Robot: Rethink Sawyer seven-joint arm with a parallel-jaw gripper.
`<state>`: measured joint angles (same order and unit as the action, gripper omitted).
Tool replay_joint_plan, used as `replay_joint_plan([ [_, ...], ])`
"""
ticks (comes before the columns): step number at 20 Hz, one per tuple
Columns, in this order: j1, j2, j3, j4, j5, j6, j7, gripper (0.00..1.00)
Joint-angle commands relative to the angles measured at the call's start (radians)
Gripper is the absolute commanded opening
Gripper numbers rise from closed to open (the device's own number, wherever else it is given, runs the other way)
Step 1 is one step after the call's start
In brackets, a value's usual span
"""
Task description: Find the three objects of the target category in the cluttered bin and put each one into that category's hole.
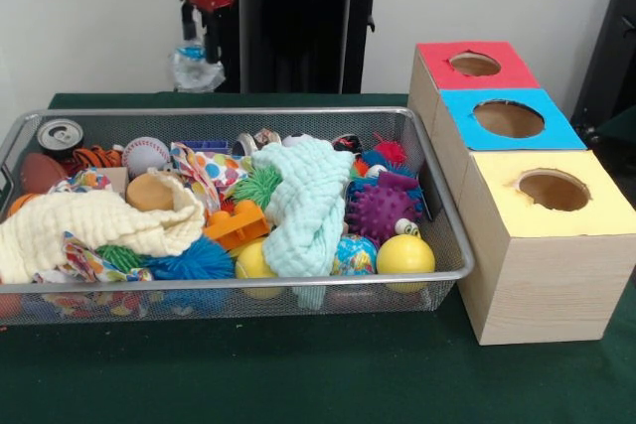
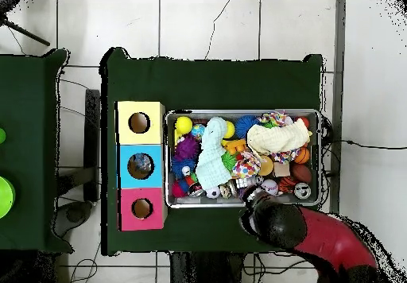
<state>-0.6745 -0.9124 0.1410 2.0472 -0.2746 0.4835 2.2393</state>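
Note:
A wire bin (image 1: 298, 282) is heaped with toys and cloths: a yellow ball (image 1: 404, 253), a purple spiky ball (image 1: 380, 211), a baseball (image 1: 145, 154), a drinks can (image 1: 60, 135) and a mint cloth (image 1: 303, 201). Behind the bin's far left rim my gripper (image 1: 191, 40) hangs raised, shut on a crumpled clear plastic bottle (image 1: 199, 71) that dangles under it. In the overhead view the red arm (image 2: 274, 220) covers the gripper at the bin's edge (image 2: 321, 160). Three boxes stand beside the bin, topped red (image 1: 437, 62), blue (image 1: 457, 116) and yellow (image 1: 497, 196), each with a round hole.
A cream cloth (image 1: 94, 225), a blue spiky ball (image 1: 194, 263), an orange toy (image 1: 237, 223) and a green spiky ball (image 1: 260, 186) crowd the bin's front. Green cloth covers the table. In the overhead view the box row (image 2: 125, 166) lies left of the bin.

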Motion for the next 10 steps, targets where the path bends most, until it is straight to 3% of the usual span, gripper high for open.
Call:
replay_joint_plan([
  [1,0.058,-0.023,-0.041,0.109,0.073,-0.051,0.196,0.00],
  [10,0.177,-0.050,-0.101,0.111,0.148,-0.045,0.235,0.00],
])
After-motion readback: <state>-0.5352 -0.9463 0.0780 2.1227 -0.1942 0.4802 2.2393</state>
